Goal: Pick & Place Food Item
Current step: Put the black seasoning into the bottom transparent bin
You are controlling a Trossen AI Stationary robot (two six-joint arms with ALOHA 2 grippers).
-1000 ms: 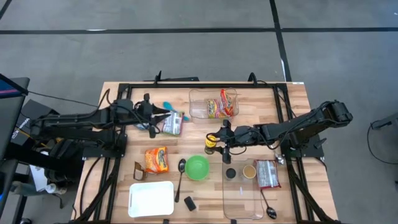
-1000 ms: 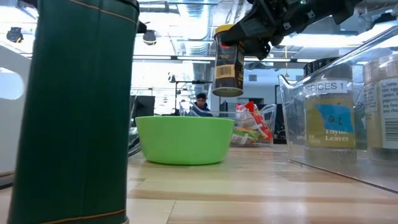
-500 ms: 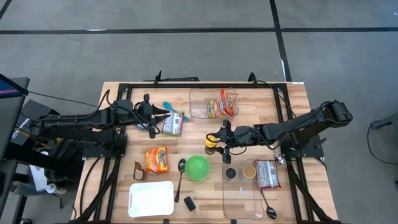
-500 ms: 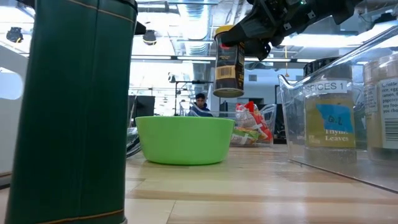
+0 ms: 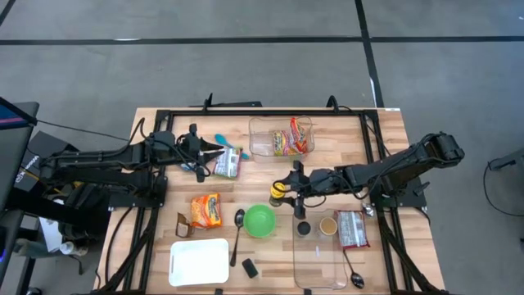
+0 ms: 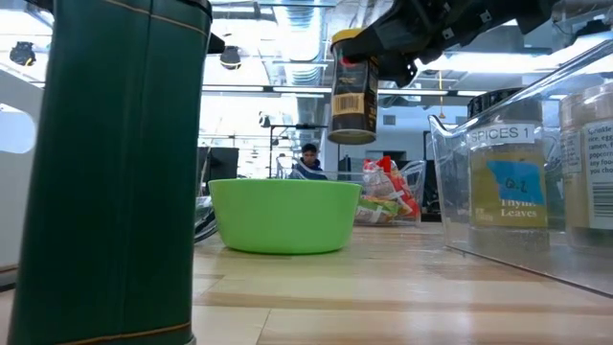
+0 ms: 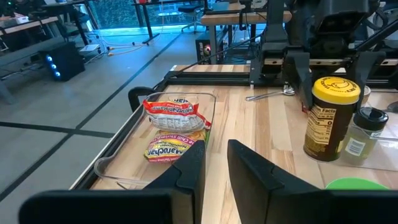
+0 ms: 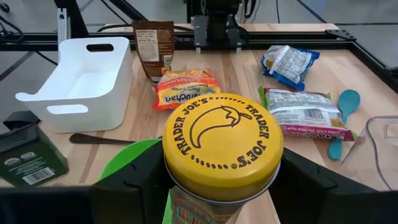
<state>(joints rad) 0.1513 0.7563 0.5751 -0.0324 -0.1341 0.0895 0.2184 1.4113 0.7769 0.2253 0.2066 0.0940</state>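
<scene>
Right arm holds a Trader Joe's spice jar aloft beside the green bowl

The right arm reaches level across the wooden table (image 5: 385, 143) from its right edge toward the middle, its right gripper (image 5: 288, 190) clamped from both sides on the yellow-lidded spice jar (image 5: 279, 191), which hangs upright, clear of the tabletop, just above and beside the rim of the green bowl (image 5: 259, 220). The left arm lies stretched along the table's far left side, its left gripper (image 5: 205, 154) with fingers (image 7: 189, 171) drawn near together and holding nothing, hovering next to a flat snack packet (image 5: 227, 163) and a teal spoon (image 5: 221, 141). A clear bin (image 5: 264, 141) at the far edge holds ramen packets (image 5: 292, 139).
</scene>
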